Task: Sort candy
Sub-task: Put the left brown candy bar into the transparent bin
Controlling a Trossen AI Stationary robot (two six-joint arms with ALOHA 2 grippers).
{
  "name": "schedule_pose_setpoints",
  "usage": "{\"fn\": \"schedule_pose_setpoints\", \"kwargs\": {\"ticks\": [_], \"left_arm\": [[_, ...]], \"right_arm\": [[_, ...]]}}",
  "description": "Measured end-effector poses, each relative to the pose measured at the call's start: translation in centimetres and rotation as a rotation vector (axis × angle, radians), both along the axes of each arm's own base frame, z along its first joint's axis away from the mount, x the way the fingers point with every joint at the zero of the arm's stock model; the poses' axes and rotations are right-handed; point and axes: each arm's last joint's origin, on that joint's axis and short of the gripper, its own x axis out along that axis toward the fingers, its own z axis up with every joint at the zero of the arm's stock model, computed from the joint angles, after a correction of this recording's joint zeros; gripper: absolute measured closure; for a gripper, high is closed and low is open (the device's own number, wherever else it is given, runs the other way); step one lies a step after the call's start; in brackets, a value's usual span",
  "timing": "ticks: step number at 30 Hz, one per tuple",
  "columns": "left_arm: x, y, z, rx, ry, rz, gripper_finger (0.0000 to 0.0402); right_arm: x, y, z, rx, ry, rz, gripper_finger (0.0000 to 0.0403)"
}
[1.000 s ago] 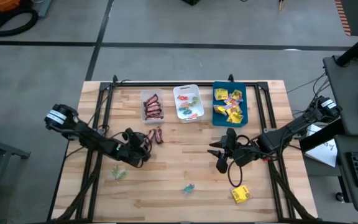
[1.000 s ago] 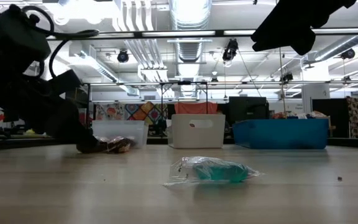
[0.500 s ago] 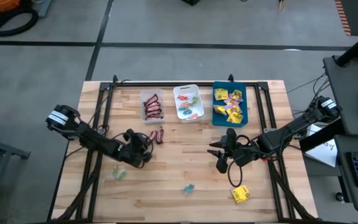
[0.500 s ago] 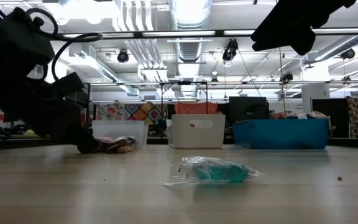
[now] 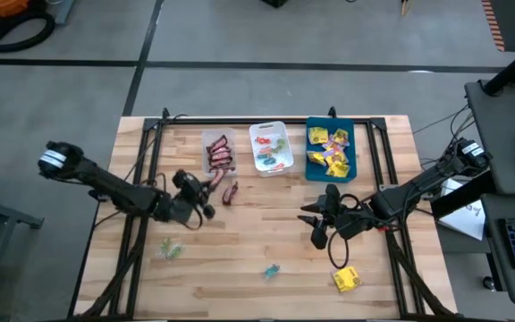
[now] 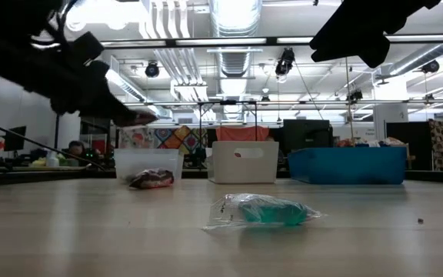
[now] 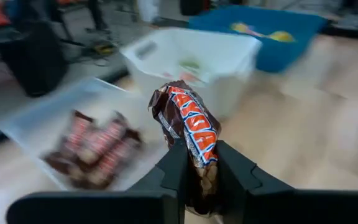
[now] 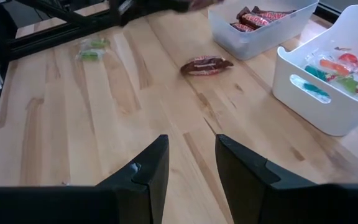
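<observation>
overhead, three trays stand in a row at the table's far side: a clear tray (image 5: 219,154) with dark red-brown mini bars, a white tray (image 5: 271,148) with small translucent pieces, and a blue tray (image 5: 331,149) with yellow packets. the left gripper (image 5: 209,183) is just before the clear tray, pinching a held bar (image 5: 215,179), and one loose bar (image 5: 231,192) lies on the wood just beside it. three more sweets lie on the near part of the table: a green piece (image 5: 169,250), a teal piece (image 5: 271,271) and a yellow packet (image 5: 347,280). the right gripper (image 5: 316,227) waits at the right-centre, jaws apart and holding nothing.

at table height, the teal piece (image 6: 266,211) sits in front, the loose bar (image 6: 151,178) lies before the clear tray (image 6: 148,162), and the white tray (image 6: 244,161) and blue tray (image 6: 348,165) stand further right. the left arm is raised at upper left.

from the left wrist, the fingers (image 7: 173,172) are clenched on the red-brown bar (image 7: 190,127); the clear tray (image 7: 35,122) with several bars is beyond.

from the right wrist, the two fingers (image 8: 153,167) stand apart over bare wood; one loose bar (image 8: 206,64) and one green piece (image 8: 91,50) show.
</observation>
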Motion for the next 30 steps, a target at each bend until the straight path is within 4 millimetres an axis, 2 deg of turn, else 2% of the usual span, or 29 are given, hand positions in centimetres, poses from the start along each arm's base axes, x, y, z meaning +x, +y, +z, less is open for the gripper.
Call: {"fn": "schedule_pose_setpoints", "kwargs": {"ticks": [4,7,13,18,21,24,30], "left_arm": [[0.1,2.9,1.1,0.022,0.010,0.071,0.0365],[0.3,5.7,1.3,-0.001,0.060,0.057,0.0365],[-0.3,11.3,1.0,-0.032,0.197,-0.104,0.0366],[-1.6,15.5,2.2,-0.031,0.210,-0.238,0.0366],[-2.2,17.5,2.8,-0.016,0.221,-0.369,0.0366],[-2.3,19.4,3.0,-0.003,0.286,-0.407,0.0366],[-1.0,21.4,2.0,-0.031,0.441,-0.532,0.0366]], "right_arm": [[0.0,0.0,0.0,0.002,-0.004,0.000,0.0280],[0.0,0.0,0.0,0.002,-0.005,0.000,0.0280],[0.0,0.0,0.0,0.003,-0.006,0.000,0.0280],[0.0,0.0,0.1,0.004,-0.008,0.000,0.0280],[0.0,0.0,0.1,0.004,-0.008,0.000,0.0280],[0.0,0.0,0.1,0.004,-0.008,0.000,0.0280],[0.0,0.0,0.0,0.003,-0.005,0.000,0.0280]]}}
